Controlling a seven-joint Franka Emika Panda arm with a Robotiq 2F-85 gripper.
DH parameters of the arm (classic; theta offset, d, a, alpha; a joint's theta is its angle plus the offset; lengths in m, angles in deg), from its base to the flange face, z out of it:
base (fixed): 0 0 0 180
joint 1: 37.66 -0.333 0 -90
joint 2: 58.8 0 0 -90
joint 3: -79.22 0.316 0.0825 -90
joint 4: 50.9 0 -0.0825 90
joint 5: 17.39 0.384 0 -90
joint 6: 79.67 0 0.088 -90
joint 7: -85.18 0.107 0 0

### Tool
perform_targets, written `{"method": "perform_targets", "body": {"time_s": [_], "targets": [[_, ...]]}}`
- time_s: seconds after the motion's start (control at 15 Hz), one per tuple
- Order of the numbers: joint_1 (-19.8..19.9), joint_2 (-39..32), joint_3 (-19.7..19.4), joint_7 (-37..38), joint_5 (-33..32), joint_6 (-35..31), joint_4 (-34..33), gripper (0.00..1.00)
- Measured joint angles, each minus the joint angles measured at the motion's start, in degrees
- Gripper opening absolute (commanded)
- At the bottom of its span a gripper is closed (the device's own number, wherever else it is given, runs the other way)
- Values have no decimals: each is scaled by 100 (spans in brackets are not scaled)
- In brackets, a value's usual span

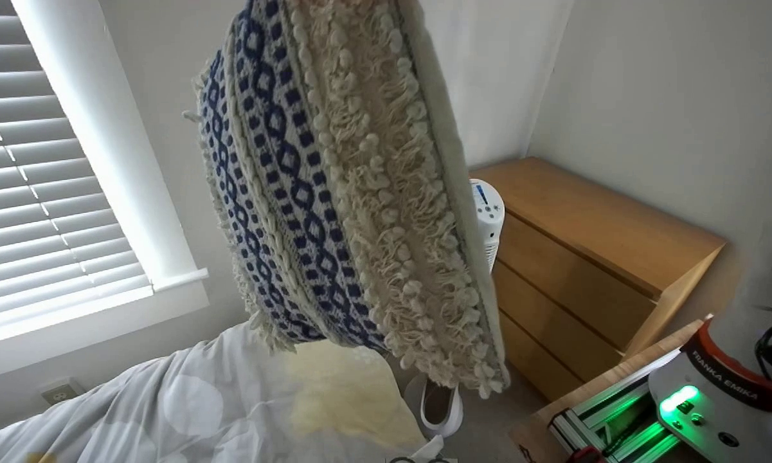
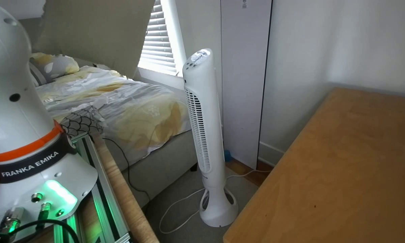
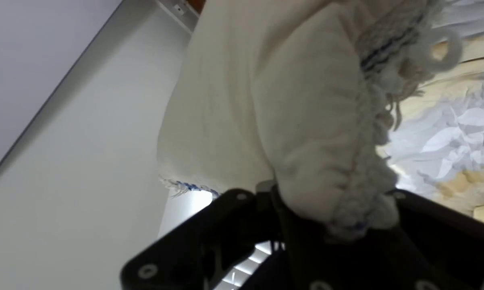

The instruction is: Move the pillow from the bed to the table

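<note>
In an exterior view, a large rectangular pillow (image 1: 347, 193), woven in navy and white with shaggy cream fringe, is seen hanging tilted at upper centre, cut off at the top. At lower left, a low bed (image 1: 167, 424) with rumpled white-and-yellow bedding is shown; at right, a light tan wooden chest of drawers (image 1: 591, 218). In an exterior view, the pillow (image 2: 94, 30) is shown from its plain beige back at upper left, the chest of drawers (image 2: 323, 175) at lower right, a tall white tower fan (image 2: 205, 135) between them. In the wrist view, a bunched edge of the pillow is clamped in the jaws of the black gripper (image 3: 326, 217) at the bottom.
</note>
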Motion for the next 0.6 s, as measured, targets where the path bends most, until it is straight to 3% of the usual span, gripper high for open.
{"method": "perform_targets", "body": {"time_s": [0.27,0.6], "targets": [[192,993,-380,11,28,433,412,4],[884,2189,-832,-263,186,571,1243,4]]}}
